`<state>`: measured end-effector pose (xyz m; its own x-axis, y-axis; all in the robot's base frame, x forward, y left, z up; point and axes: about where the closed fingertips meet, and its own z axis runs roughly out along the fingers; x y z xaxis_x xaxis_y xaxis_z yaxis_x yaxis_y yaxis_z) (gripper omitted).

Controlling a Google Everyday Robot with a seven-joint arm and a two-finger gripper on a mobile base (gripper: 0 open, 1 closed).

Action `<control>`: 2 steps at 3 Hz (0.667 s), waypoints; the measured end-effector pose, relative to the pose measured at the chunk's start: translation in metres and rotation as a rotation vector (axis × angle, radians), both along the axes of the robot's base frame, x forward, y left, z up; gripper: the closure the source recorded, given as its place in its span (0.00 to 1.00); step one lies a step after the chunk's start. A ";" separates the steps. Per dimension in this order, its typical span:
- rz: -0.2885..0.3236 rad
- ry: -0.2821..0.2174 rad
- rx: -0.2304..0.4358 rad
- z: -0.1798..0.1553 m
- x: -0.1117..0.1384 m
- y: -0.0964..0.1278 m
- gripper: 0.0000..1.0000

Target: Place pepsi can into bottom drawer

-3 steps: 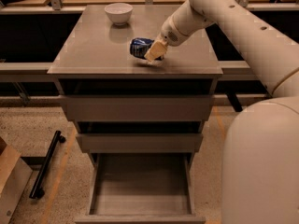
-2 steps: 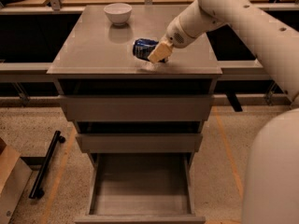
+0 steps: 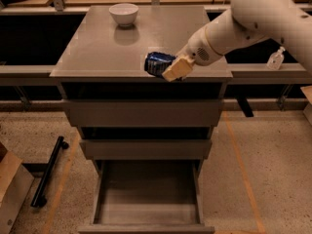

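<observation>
Since a second ago, the end effector (image 3: pixel 175 70) has come forward and a little to the right, bringing the pepsi can (image 3: pixel 156 62) from the middle of the desk (image 3: pixel 97 57) to its front edge. Its tan fingers are closed on the can, which sits tilted between them; whether it is clear of the surface I cannot tell. Behind it the white arm (image 3: pixel 253 18) reaches in from the right. The white bowl (image 3: pixel 123 13) stands well apart at the back of the desk. Below, the two shallower drawers (image 3: pixel 146 113) are pushed in, while the bottom drawer (image 3: pixel 146 199) is pulled out, with nothing visible inside. By my judgement the grasp is done and the carry just begun; lowering the can into the drawer and releasing it remain.
</observation>
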<state>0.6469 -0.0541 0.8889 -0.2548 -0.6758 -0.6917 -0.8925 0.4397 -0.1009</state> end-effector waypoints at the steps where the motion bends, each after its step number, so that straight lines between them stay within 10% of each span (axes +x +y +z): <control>1: 0.013 0.031 0.020 -0.014 -0.047 -0.021 1.00; 2: 0.013 0.031 0.020 -0.014 -0.047 -0.021 1.00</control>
<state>0.5994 -0.0749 0.8748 -0.2676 -0.6652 -0.6971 -0.9008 0.4295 -0.0640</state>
